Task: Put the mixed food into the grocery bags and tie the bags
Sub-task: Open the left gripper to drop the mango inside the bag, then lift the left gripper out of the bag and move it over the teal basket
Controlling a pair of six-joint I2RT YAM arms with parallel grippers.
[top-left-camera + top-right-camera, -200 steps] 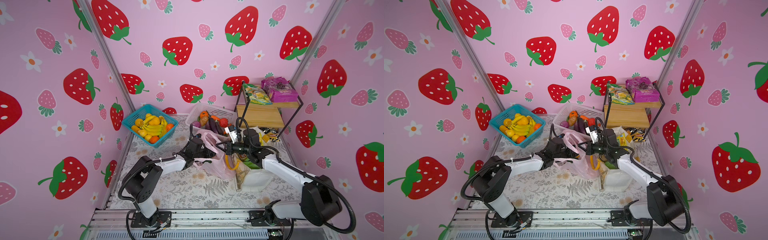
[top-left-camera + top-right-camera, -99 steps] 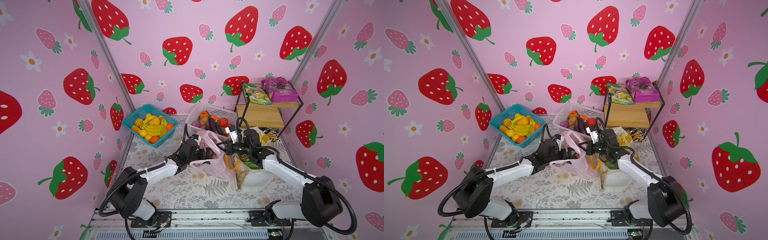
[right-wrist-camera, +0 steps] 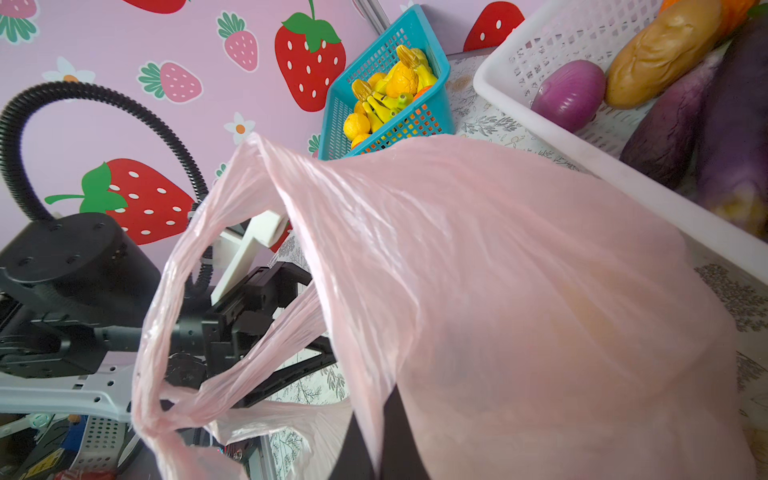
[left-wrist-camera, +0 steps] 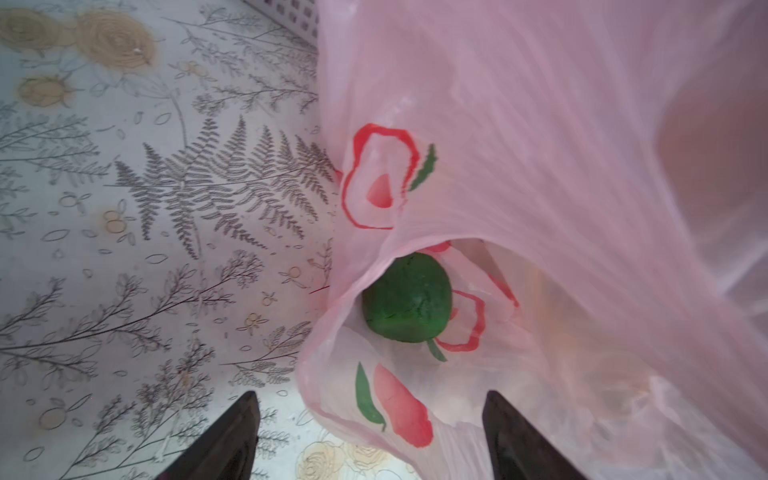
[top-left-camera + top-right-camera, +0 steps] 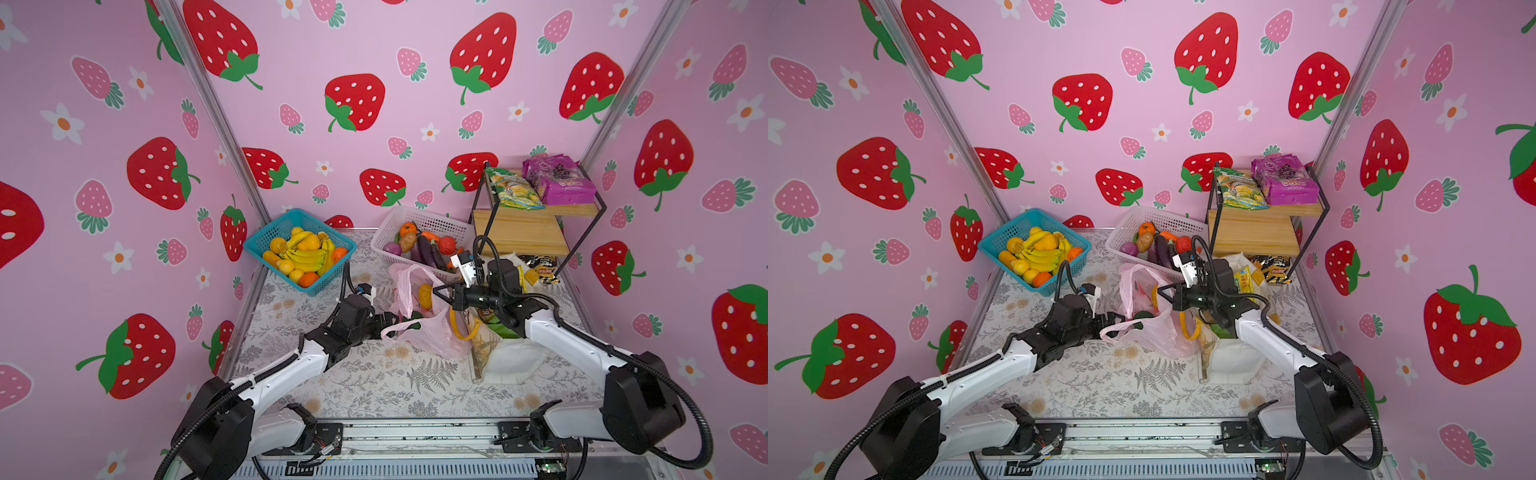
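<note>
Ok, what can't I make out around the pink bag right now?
Tips of the right gripper: in the right wrist view, pink bag film drapes over them.
Bag contents beyond the dark green fruit: in the left wrist view, the film blurs them.
Inside of the white tote: in both top views, the right arm covers most of it.

A blue basket (image 5: 272,228) sits in the back left corner on a fern-print cloth (image 5: 395,382). Apart from it, a white basket (image 5: 436,220) holds aubergines (image 5: 430,255) and a purple onion (image 5: 392,248). Just beside that stands a black wire rack (image 5: 519,232) with wooden shelves. On its top shelf a purple packet (image 5: 559,183) and a green-and-yellow packet (image 5: 513,189) lie side by side. A black-and-yellow packet (image 5: 538,264) lies under the rack. Strawberry-print walls (image 5: 395,50) enclose the scene.
</note>
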